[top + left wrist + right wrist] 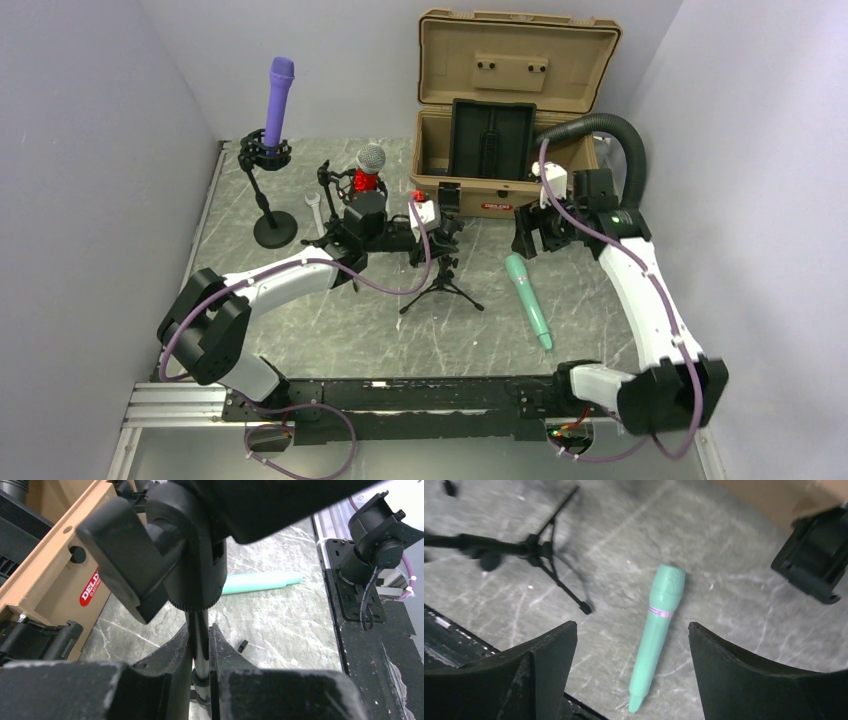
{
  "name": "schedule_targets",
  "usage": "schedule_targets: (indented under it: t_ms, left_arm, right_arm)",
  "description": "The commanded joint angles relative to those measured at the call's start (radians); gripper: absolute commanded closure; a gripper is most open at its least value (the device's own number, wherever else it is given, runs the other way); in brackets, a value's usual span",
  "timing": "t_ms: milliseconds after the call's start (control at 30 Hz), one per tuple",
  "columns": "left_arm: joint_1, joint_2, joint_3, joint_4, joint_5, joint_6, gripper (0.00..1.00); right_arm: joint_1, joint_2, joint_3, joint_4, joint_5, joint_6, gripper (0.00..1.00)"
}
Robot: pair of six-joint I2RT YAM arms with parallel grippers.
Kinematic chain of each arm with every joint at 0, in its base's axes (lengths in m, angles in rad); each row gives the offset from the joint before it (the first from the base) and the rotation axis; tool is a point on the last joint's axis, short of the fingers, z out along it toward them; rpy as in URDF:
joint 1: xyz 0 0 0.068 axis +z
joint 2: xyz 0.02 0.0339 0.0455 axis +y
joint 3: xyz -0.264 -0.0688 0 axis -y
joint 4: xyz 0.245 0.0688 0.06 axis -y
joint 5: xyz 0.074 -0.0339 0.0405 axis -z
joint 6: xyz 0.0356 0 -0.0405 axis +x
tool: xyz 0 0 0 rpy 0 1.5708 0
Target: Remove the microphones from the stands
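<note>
The teal microphone (pixel 527 298) lies flat on the marble table, right of the small black tripod stand (pixel 441 285). My left gripper (pixel 443 240) is shut on the stand's thin pole (pixel 200 635), just under its empty black clip (pixel 130 565). The teal microphone also shows behind the stand in the left wrist view (pixel 260 582). My right gripper (pixel 527 245) is open and empty, raised above the microphone's head end. In the right wrist view the microphone (pixel 659 625) lies on the table between my spread fingers (pixel 632 627), and the tripod (pixel 539 555) is at upper left.
A purple microphone (pixel 278 100) stands in a round-base stand (pixel 274 228) at back left. A red and silver microphone (pixel 369 168) sits on another stand behind my left arm. An open tan case (pixel 505 110) stands at the back. A wrench (pixel 313 212) lies near the round base.
</note>
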Motion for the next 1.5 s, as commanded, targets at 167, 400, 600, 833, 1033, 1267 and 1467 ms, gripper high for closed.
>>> schedule_targets:
  t_ms: [167, 400, 600, 833, 1033, 1267, 1467]
  left_arm:
    - [0.044, -0.033, 0.039, -0.044, 0.229, 0.055, 1.00]
    - [0.047, -0.014, 0.039, -0.044, 0.271, 0.056, 0.83]
    - [0.046, -0.020, 0.033, -0.058, 0.254, 0.069, 0.48]
    - [0.047, -0.034, 0.029, -0.091, 0.229, 0.101, 0.16]
    - [0.054, -0.060, 0.019, -0.128, 0.205, 0.138, 0.01]
    - [0.080, -0.084, -0.012, -0.126, 0.189, 0.148, 0.01]
    - [0.095, -0.085, -0.032, -0.131, 0.176, 0.157, 0.01]
  right_arm:
    - [0.028, -0.189, -0.002, 0.240, -0.489, -0.129, 0.19]
    - [0.188, -0.133, -0.038, 0.460, -0.563, -0.076, 0.21]
    - [0.272, -0.080, -0.030, 0.503, -0.559, -0.100, 0.23]
    - [0.329, -0.054, -0.042, 0.555, -0.550, -0.098, 0.24]
    - [0.346, -0.033, -0.063, 0.625, -0.545, -0.086, 0.25]
    - [0.368, -0.002, -0.084, 0.698, -0.561, -0.056, 0.33]
    - [0.384, 0.013, -0.098, 0.727, -0.576, -0.041, 0.44]
